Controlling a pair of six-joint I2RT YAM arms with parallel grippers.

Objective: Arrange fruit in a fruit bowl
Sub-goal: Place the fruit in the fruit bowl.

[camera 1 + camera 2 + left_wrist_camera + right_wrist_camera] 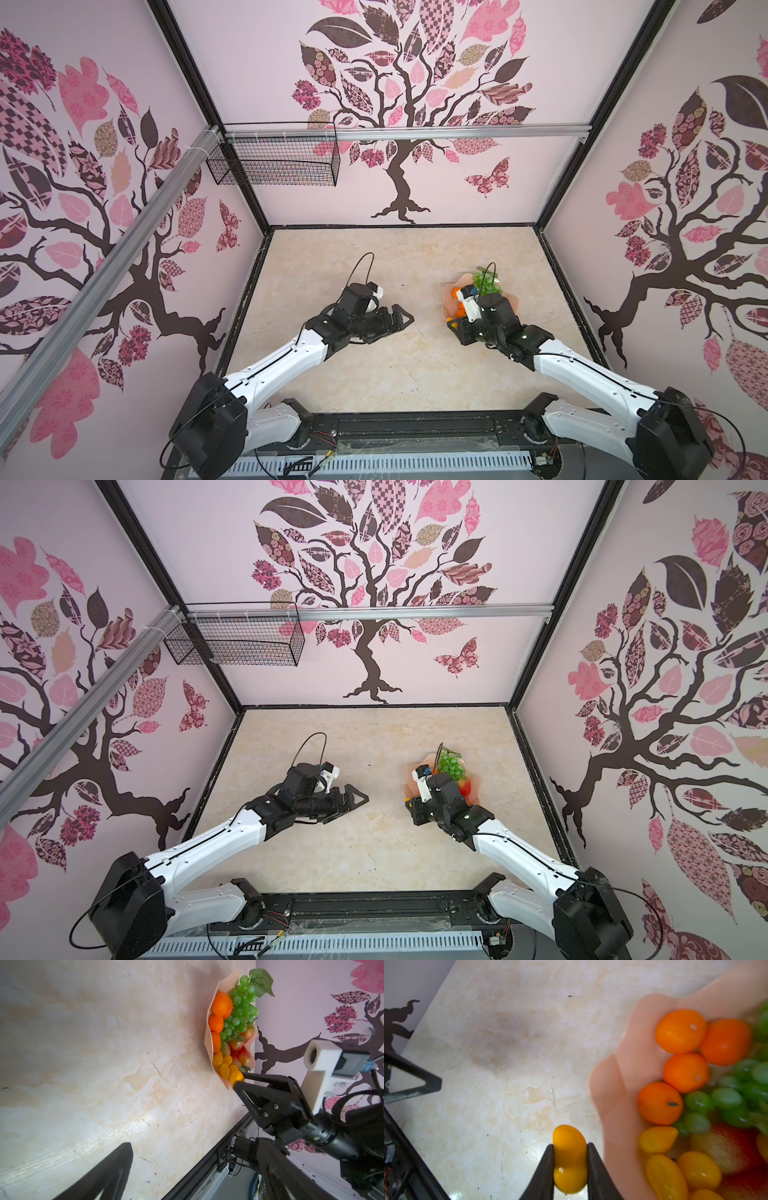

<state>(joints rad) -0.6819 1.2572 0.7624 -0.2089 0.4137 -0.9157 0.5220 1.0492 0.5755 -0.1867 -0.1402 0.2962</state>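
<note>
The peach-pink fruit bowl (445,308) (612,1084) sits right of centre on the table. In it lie a green grape bunch (241,1007) (451,764), round tangerines (681,1030), strawberries (236,1044) and several yellow-orange ovals (664,1176). My right gripper (570,1147) (239,1081) is shut on one more yellow-orange oval (570,1159). It holds the oval just outside the bowl's near-left rim, above the table. My left gripper (405,321) hovers open and holding nothing near the table's middle, turned toward the bowl.
A black wire mesh basket (274,160) hangs from the aluminium rail at the back left, well above the table. Patterned walls close in three sides. The arms' black base rail (415,424) runs along the front edge.
</note>
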